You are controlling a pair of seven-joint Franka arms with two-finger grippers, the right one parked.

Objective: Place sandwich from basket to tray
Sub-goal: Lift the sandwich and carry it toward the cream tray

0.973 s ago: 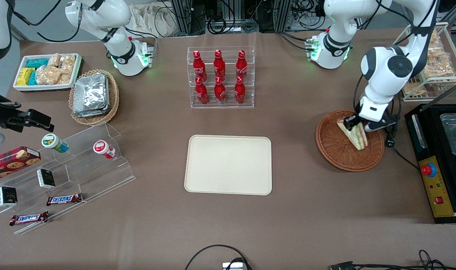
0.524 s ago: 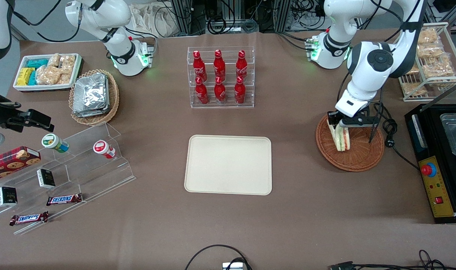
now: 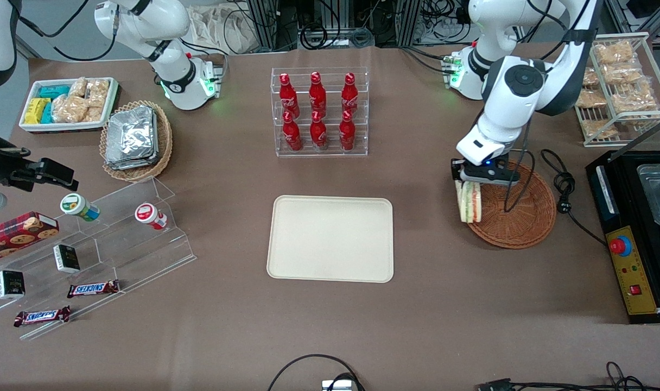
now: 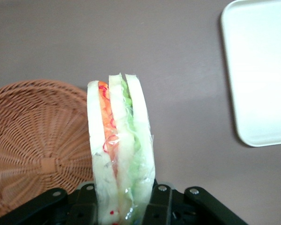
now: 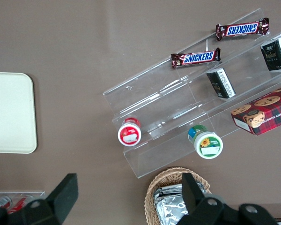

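- End effector (image 3: 467,182) clamped on the sandwich (image 3: 468,201), gripping its upper end; my wrist cam confirms a finger (image 4: 155,204) pressed against each bread face.
- Sandwich (image 4: 119,150) hangs edge-down, layers vertical: pale bread, orange-red and green filling, wrapped in clear film.
- I see it lifted clear of the reddish-brown wicker basket (image 3: 517,214), over the basket rim on the side toward the tray.
- Basket (image 4: 35,145) shows beside the sandwich in the wrist view, nothing in the part I can see.
- Cream tray (image 3: 330,239) sits flat on the brown desk (image 3: 417,304), well apart from the sandwich, toward the parked arm's end; one rounded corner (image 4: 260,70) visible from the wrist.
- Rack of red bottles (image 3: 319,111) stands farther from the front camera than the tray.
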